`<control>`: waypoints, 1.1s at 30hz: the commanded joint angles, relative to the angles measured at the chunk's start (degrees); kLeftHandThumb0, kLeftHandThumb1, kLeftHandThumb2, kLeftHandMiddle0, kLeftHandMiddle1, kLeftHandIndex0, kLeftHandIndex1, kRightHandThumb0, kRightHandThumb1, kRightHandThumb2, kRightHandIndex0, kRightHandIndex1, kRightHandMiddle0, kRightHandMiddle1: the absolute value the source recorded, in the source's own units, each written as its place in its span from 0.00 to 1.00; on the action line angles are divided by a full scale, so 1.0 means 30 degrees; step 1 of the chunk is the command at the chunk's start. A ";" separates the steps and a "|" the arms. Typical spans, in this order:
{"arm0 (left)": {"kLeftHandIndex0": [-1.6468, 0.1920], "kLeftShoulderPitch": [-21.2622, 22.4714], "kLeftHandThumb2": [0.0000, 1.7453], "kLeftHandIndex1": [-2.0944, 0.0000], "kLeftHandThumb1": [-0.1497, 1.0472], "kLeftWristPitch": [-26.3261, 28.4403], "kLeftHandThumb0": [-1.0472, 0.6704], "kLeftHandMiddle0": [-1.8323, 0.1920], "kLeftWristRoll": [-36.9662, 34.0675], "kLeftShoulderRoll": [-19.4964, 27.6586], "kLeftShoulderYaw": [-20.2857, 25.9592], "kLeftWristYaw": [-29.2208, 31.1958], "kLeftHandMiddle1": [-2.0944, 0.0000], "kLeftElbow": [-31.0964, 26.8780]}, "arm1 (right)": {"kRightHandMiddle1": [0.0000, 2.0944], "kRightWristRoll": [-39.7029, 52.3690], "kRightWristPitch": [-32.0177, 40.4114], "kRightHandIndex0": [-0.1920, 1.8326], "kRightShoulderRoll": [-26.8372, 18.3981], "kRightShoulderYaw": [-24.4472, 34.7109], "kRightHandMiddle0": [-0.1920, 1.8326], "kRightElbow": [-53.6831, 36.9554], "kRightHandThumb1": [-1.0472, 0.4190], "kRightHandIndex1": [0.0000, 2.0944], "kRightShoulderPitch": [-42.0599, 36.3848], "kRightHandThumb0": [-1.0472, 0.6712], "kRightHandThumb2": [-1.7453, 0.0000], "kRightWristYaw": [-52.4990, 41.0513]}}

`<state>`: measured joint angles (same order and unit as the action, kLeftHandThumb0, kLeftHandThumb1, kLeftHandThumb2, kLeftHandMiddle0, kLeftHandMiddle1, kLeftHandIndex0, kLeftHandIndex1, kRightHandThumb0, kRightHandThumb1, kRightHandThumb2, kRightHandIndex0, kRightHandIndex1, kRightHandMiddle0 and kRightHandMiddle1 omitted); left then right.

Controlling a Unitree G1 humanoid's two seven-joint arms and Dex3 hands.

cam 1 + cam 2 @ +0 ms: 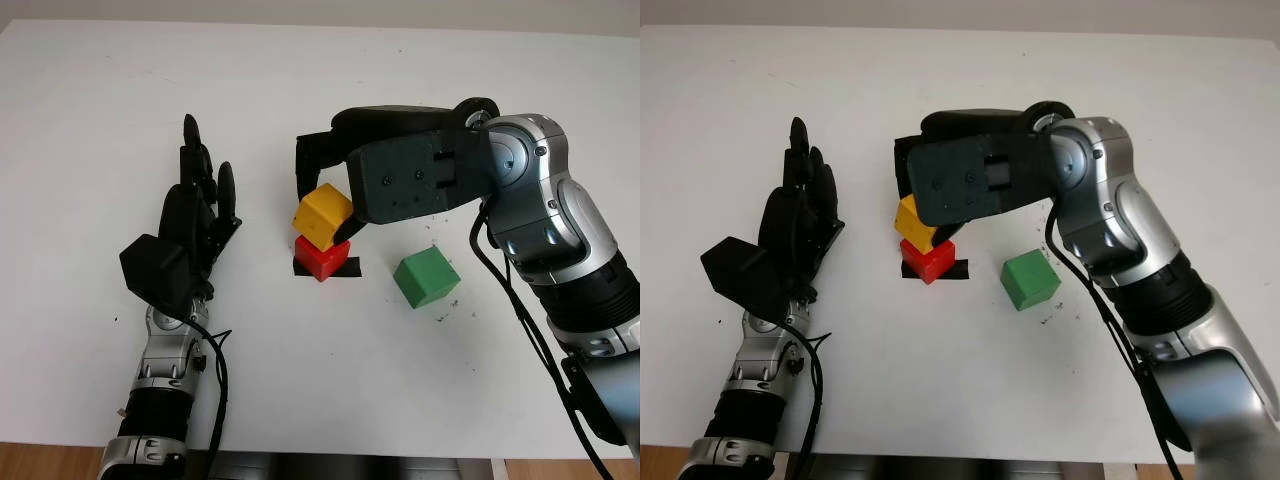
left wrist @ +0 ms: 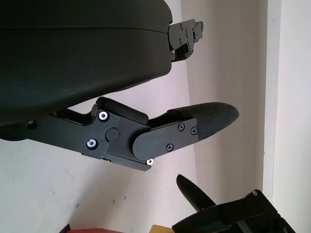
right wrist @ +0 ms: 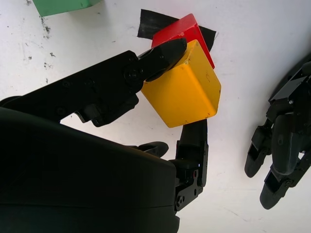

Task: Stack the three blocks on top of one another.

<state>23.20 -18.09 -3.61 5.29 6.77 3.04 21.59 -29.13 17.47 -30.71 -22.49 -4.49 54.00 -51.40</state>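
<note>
The yellow cube block [image 1: 322,214], grasped by my right hand [image 1: 335,190], sits tilted on the red cube block [image 1: 319,259]; I judge I must level and release it, then fetch the green cube block [image 1: 426,278] at 3 o'clock, while my left hand [image 1: 190,225] waits open at 9 o'clock.

Head stereo pair looks down on table [image 1: 90,90]; wrist cams v. close; all share the blocks area.

Mid-frame on the table [image 1: 100,100], one block [image 1: 323,215] sits tilted on a second block [image 1: 319,260], which lies on a tape mark [image 1: 345,268]. The third block [image 1: 426,278] lies apart to their right. The right hand [image 1: 325,200] is around the top block; the left hand [image 1: 195,215] is at left, open.
</note>
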 commanded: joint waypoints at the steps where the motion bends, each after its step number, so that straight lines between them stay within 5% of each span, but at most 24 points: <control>1: 1.00 -0.0987 0.40 1.00 1.00 0.0008 0.22 1.00 -0.0070 -0.0183 -0.0049 0.0060 1.00 0.0261 | 0.75 -0.0107 -0.0210 0.27 -0.0054 -0.0070 0.25 -0.0180 0.05 0.02 -0.0043 0.39 0.97 0.0015; 33: 1.00 -0.1460 0.38 1.00 1.00 0.0442 0.20 1.00 -0.0016 -0.0539 -0.0109 -0.0141 1.00 -0.0242 | 0.72 -0.0652 0.0332 0.31 -0.0004 -0.0224 0.27 -0.0165 0.05 0.03 -0.0489 0.37 0.97 -0.0803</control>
<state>21.50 -17.19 -3.57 4.39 6.66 2.79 19.64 -31.13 18.23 -30.75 -23.09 -4.59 53.08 -53.75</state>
